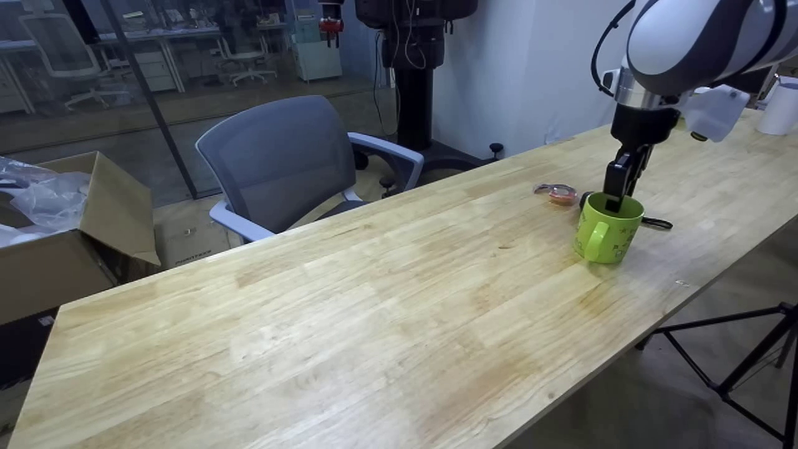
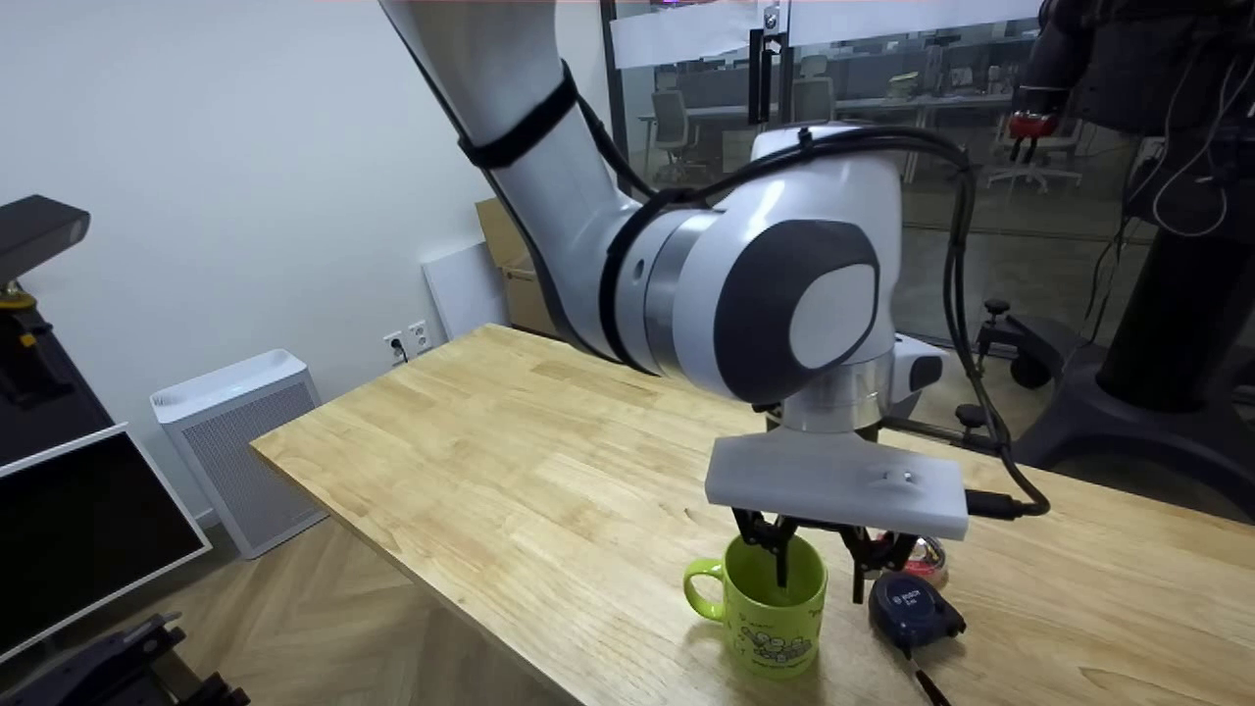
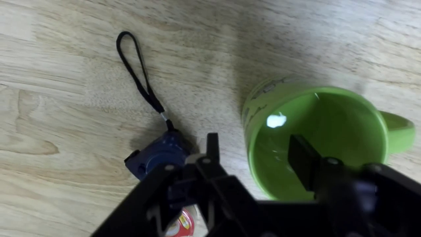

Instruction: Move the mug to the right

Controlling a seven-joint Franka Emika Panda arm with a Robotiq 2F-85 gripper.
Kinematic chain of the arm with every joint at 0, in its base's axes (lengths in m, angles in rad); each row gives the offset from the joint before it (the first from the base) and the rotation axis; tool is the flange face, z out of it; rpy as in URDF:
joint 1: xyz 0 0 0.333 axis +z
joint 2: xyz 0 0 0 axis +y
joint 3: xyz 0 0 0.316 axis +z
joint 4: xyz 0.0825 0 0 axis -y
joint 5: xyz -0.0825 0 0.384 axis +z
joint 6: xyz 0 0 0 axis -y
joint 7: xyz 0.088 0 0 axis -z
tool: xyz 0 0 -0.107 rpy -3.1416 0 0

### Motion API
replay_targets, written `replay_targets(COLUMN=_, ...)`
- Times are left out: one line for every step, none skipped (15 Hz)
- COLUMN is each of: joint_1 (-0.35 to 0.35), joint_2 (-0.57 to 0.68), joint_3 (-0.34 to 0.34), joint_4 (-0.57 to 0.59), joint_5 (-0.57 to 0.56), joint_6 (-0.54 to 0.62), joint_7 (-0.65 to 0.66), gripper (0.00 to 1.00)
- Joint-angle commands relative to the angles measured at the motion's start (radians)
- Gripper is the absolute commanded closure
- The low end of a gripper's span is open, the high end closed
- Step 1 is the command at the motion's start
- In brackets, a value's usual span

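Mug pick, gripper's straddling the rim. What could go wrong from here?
The open gripper straddles one wall of the green mug; a grip there might let it tilt or slip when moved. The outer finger looks close to the tape measure, so a sideways move could knock that.

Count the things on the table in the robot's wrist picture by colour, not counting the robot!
Green: 1, the mug
Dark blue: 1, the tape measure, its black strap counted with it
Mostly red: 1, a round thing, partly hidden
Total: 3
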Motion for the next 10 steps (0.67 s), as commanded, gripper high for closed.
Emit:
replay_targets(joint_1=0.005, joint_2=-0.041, joint_3=0.002, joint_4=-0.004, joint_5=-0.008, joint_6=-0.05, joint_7=0.033, gripper=0.12)
replay_targets(joint_1=0.009, joint_2=-0.052, joint_3=0.005, joint_4=0.003, joint_5=-0.007, joint_6=-0.075, joint_7=0.033, gripper=0.04)
replay_targets(joint_1=0.017, joint_2=-0.067, joint_3=0.005, joint_4=0.009, joint_5=-0.009, joint_6=-0.101, joint_7=0.036, gripper=0.01)
replay_targets(joint_1=0.026, joint_2=-0.087, joint_3=0.007, joint_4=0.02, joint_5=-0.011, joint_6=-0.134, joint_7=0.039, gripper=0.0)
replay_targets(joint_1=0.03, joint_2=-0.108, joint_3=0.013, joint_4=0.03, joint_5=-0.006, joint_6=-0.163, joint_7=0.034, gripper=0.0)
replay_targets(joint_1=0.039, joint_2=-0.126, joint_3=0.014, joint_4=0.043, joint_5=-0.007, joint_6=-0.193, joint_7=0.036, gripper=0.0)
replay_targets(joint_1=0.048, joint_2=-0.145, joint_3=0.016, joint_4=0.058, joint_5=-0.009, joint_6=-0.221, joint_7=0.034, gripper=0.0)
replay_targets(joint_1=0.057, joint_2=-0.16, joint_3=0.017, joint_4=0.072, joint_5=-0.01, joint_6=-0.245, joint_7=0.036, gripper=0.0)
replay_targets(joint_1=0.064, joint_2=-0.172, joint_3=0.02, joint_4=0.088, joint_5=-0.008, joint_6=-0.275, joint_7=0.033, gripper=0.0)
replay_targets(joint_1=0.072, joint_2=-0.182, joint_3=0.021, joint_4=0.101, joint_5=-0.007, joint_6=-0.307, joint_7=0.033, gripper=0.0)
